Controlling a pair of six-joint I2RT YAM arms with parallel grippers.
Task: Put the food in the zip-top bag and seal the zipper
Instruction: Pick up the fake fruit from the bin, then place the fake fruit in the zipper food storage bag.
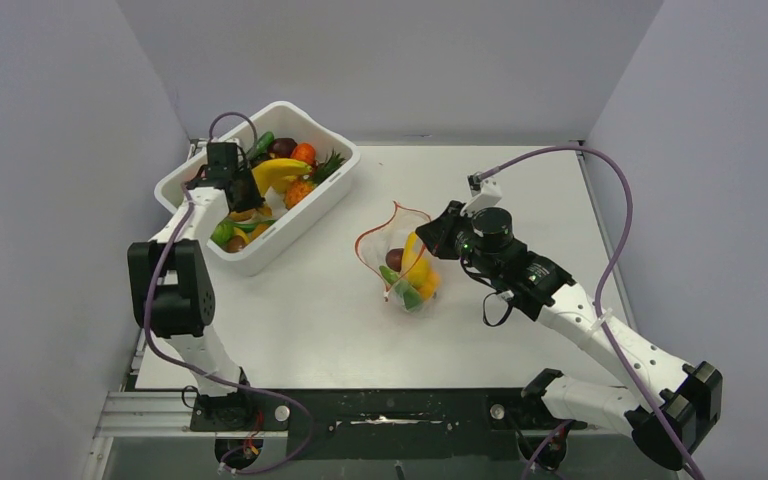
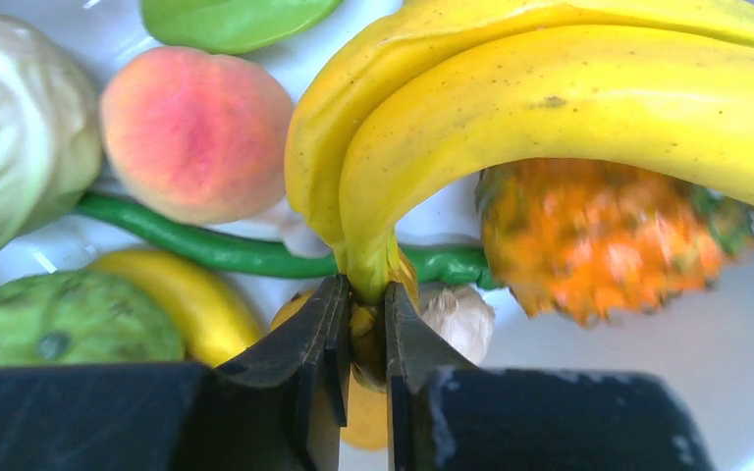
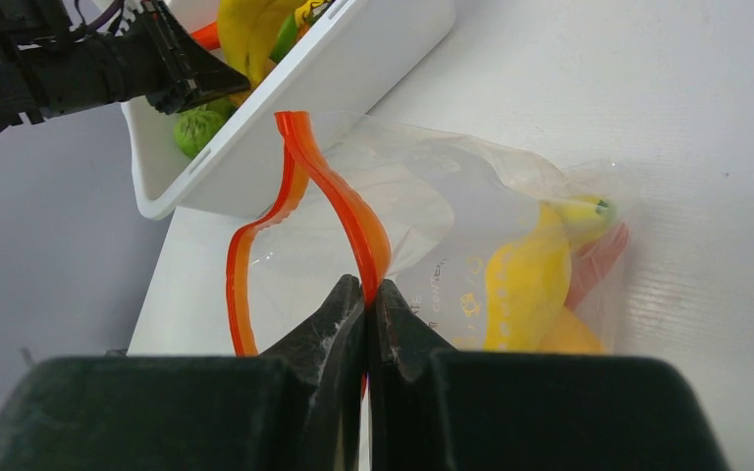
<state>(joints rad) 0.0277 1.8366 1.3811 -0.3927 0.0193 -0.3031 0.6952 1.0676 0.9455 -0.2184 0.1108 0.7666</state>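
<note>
On white table (image 1: pixel 310 330) between grey walls (image 1: pixel 390 60) | left gripper (image 2: pixel 363 294) clamps bananas (image 2: pixel 550 108) by the stem | right gripper (image 3: pixel 366 289) pinches zipper (image 3: pixel 339 196)

tub (image 1: pixel 305 222) left of bag (image 1: pixel 380 245), food (image 1: pixel 280 175) in both

White tub on a white table, grey walls around
The rectangular white tub (image 1: pixel 305 222) stands askew at the table's far left, close to the left wall (image 1: pixel 50 200), with rounded corners and a flared rim; the matte table (image 1: pixel 520 200) runs back to the rear wall (image 1: pixel 390 60) and across to the right wall (image 1: pixel 720 150), all plain grey
</note>
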